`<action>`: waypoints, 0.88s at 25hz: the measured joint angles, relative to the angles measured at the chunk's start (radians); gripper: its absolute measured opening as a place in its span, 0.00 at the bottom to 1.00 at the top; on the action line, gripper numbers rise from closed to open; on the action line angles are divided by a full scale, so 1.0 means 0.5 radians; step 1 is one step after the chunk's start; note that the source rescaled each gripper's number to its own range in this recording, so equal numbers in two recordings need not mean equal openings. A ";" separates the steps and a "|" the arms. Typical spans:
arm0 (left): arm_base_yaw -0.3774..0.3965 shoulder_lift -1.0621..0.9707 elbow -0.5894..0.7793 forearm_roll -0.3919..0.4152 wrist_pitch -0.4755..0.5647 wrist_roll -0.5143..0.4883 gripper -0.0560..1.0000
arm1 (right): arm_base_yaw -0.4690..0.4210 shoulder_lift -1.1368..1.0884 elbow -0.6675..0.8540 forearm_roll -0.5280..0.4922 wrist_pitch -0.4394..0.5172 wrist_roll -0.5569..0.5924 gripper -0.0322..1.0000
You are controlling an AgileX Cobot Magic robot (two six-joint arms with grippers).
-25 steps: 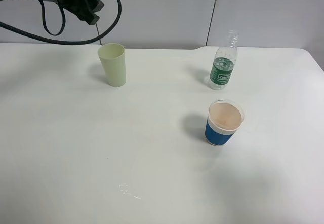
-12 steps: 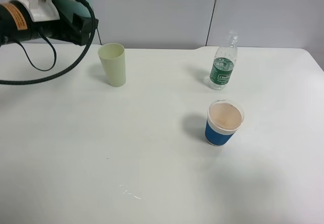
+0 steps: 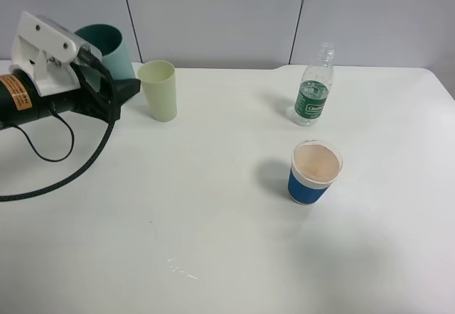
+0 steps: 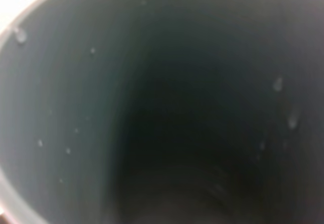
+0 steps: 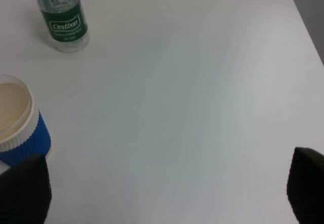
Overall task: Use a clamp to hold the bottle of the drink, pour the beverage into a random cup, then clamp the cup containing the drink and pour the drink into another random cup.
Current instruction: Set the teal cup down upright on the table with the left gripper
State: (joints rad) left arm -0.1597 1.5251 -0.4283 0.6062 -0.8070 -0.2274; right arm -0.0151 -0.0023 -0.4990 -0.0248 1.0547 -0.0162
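Your left end effector (image 3: 124, 87) grips the teal cup (image 3: 106, 47): light, stiff, wet inside; hold mid-wall beside the yellow-green cup (image 3: 159, 89).

High front overview; two close wrist views

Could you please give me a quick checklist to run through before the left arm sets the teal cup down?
1. Teal cup held by the left end effector: ok; the grip itself is hidden.
2. Teal cup emptied: cannot tell; only droplets show on its dark inside.
3. Pale yellow-green tumbler upright beside it: ok.
4. Bottle upright, clear of the left arm: ok.
5. Right end effector open, holding nothing: ok.
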 joint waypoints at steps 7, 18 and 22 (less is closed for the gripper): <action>0.000 0.217 0.159 -0.006 -0.265 0.123 0.05 | 0.000 0.000 0.000 0.000 0.000 0.000 0.85; 0.000 0.732 0.169 -0.011 -0.761 0.469 0.05 | 0.000 0.000 0.000 0.000 0.000 0.000 0.85; 0.000 0.834 0.169 -0.092 -0.776 0.551 0.05 | 0.000 0.000 0.000 0.000 0.000 0.000 0.85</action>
State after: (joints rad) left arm -0.1597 1.9423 -0.3439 0.5600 -1.1950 0.0479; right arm -0.0151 -0.0023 -0.4990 -0.0248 1.0547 -0.0162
